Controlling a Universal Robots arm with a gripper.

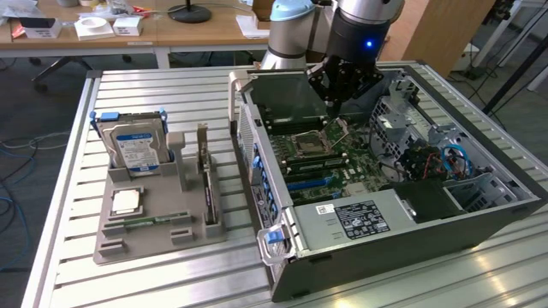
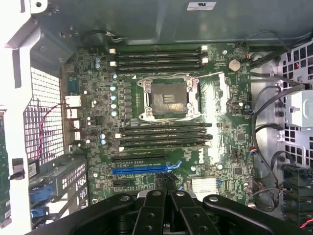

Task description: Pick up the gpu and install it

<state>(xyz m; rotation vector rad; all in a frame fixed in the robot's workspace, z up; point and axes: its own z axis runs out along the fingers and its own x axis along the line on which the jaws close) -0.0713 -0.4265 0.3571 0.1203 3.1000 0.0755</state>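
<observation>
The hand (image 1: 335, 102) hangs inside the open case (image 1: 479, 224), above the motherboard (image 2: 161, 127) near the CPU socket (image 2: 168, 100); its fingers are together. The blue slot (image 2: 142, 171) holds no card. The gpu (image 1: 205, 170) stands on edge in the grey holder (image 1: 145, 240) on the bench (image 1: 171, 282), beside the hard drive (image 1: 135, 146).

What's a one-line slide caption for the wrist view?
Wrist camera over the open PC case: motherboard with empty CPU socket, bare memory slots and blue expansion slot, gripper at frame edge.
</observation>
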